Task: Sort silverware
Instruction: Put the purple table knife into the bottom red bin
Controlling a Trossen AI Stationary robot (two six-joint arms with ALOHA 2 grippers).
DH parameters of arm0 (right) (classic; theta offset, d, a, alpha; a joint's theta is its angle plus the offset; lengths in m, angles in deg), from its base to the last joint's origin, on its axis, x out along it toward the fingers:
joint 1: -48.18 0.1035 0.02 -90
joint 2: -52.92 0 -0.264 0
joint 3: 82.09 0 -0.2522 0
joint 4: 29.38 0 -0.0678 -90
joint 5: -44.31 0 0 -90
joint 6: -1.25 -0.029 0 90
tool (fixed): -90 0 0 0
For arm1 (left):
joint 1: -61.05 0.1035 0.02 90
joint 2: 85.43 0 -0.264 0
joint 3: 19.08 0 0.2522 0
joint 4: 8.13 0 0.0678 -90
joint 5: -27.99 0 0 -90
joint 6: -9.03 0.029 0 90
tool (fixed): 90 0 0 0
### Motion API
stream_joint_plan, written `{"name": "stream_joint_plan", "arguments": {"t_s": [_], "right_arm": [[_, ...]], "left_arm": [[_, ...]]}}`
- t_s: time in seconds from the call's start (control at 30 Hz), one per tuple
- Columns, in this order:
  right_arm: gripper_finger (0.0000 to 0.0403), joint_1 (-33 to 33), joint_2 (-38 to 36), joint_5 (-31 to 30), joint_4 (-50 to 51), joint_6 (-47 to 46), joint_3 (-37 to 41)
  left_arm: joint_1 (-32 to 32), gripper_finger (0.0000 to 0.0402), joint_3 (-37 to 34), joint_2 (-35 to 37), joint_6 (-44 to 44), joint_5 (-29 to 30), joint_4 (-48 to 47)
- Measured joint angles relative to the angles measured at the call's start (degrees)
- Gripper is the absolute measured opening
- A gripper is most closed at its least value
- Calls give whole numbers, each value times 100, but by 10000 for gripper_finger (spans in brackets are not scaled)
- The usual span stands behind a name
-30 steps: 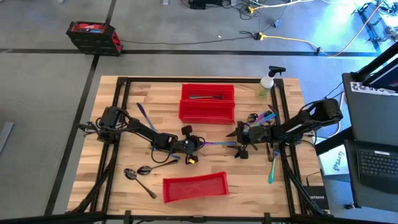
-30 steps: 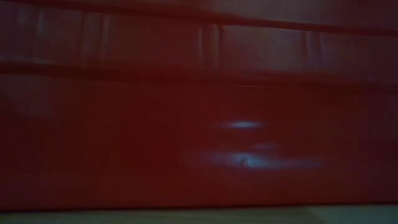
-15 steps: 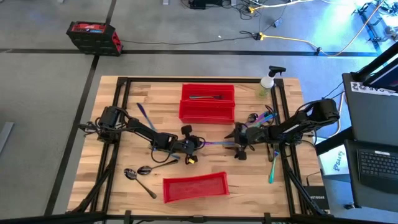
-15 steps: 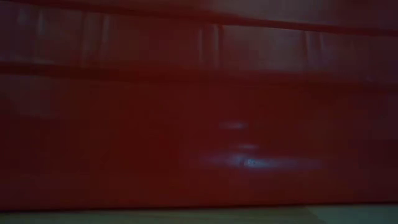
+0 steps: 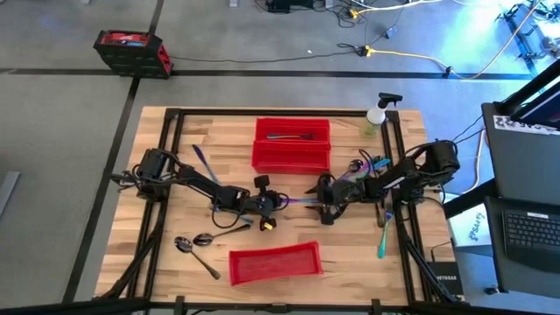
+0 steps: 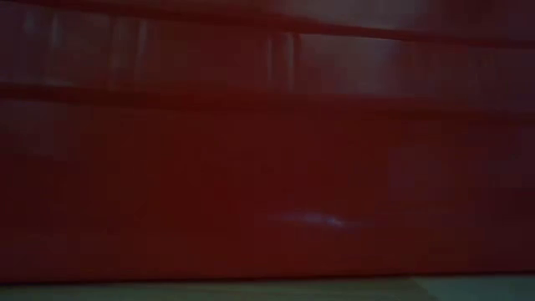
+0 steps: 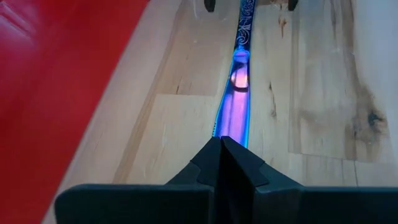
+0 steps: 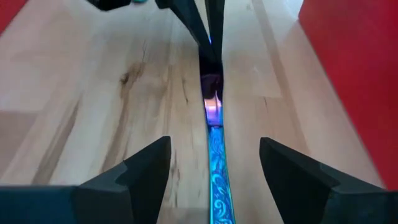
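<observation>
Pale butcher-block wooden table with black frame rails, visible grain and knots. Three long rectangular red plastic bins: two side by side at the far middle, one at the near edge; the farthest of the pair already has a dark utensil in it. The low view is blocked by a red wall, apparently a bin.

Left gripper at table centre, fingers clamped tight on one end of a slim iridescent blue-purple knife lying flat on the wood. Right gripper faces it from the other end, fingers spread wide on either side of the patterned handle, not touching it. Looks like a handover or a regrip.

Rest of the silverware is loose on the table: two dark bronze spoons near the left front, an iridescent cluster by the right arm, a teal piece at the right rail, one purple piece by the left arm.

Handling, judged: knife is light, stiff, thin polished metal, so slippery and prone to pivot in a pinch. Best taken across the flat of the embossed handle, near mid-length, squarely.

Clear spray bottle at the far right corner, not involved.
</observation>
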Motion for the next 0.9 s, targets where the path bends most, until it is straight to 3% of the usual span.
{"name": "stream_joint_plan", "arguments": {"t_s": [0.27, 0.5, 0.7, 0.9], "right_arm": [[230, 0, 0, -8, -129, -153, 14], [217, 0, 0, -124, -1526, -330, 435], [207, 0, 0, -170, -1422, -340, 451], [234, 0, 0, -142, -1435, -191, 449]], "left_arm": [[-38, 0, 2, 36, -13, 21, -207], [-163, 0, -28, 298, -35, -36, -448], [-192, 0, -33, 560, -120, -149, -886], [-226, 0, -31, 577, -165, -208, -1256]]}}
